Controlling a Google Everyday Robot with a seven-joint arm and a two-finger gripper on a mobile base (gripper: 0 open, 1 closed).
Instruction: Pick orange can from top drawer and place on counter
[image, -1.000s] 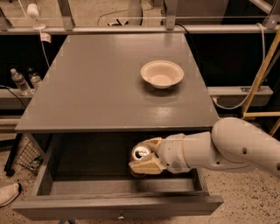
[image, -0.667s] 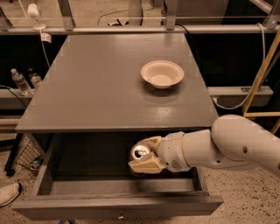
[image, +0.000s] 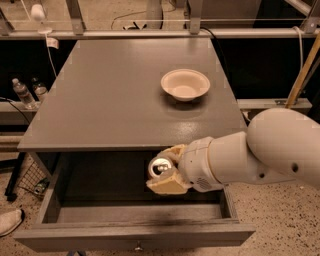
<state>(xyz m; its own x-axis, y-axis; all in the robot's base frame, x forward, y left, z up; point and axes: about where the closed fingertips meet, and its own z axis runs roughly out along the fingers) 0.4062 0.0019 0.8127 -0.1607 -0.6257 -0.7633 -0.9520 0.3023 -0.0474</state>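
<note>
nearest the camera, the top drawer (image: 90, 232) is standing pulled well out from under the counter (image: 110, 100), its grey front board and small knob (image: 137, 246) facing the viewer and its dark inside lying open.

just behind that front board, over the right half of the drawer, the gripper (image: 158, 173) is reaching in from the right on its thick white arm (image: 240, 160). its two tan fingers (image: 167, 186) are closing around the orange can (image: 161, 167), one showing below the can and one above it, with no gap visible between pads and can. only the silver top with its pull tab is facing up; the patterned body is mostly hiding between the fingers. the can's base is no longer touching the drawer floor.

judging from this, the pick step is in hand: the grip looks made, and the can is already being lifted out of the drawer, just in front of and below the counter's near edge. the next move is calling for a further lift, high enough for can and fingers to be clearing that overhanging edge, then a carry back over the grey top and a gentle set-down.

farther back, a pale bowl (image: 185, 84) is resting on the right part of the counter, well apart from the gripper, so the bare surface left of it and nearer the edge is looking like the easier landing spot. beyond the left side, clear bottles (image: 22, 94) are standing low in the shadow.
</note>
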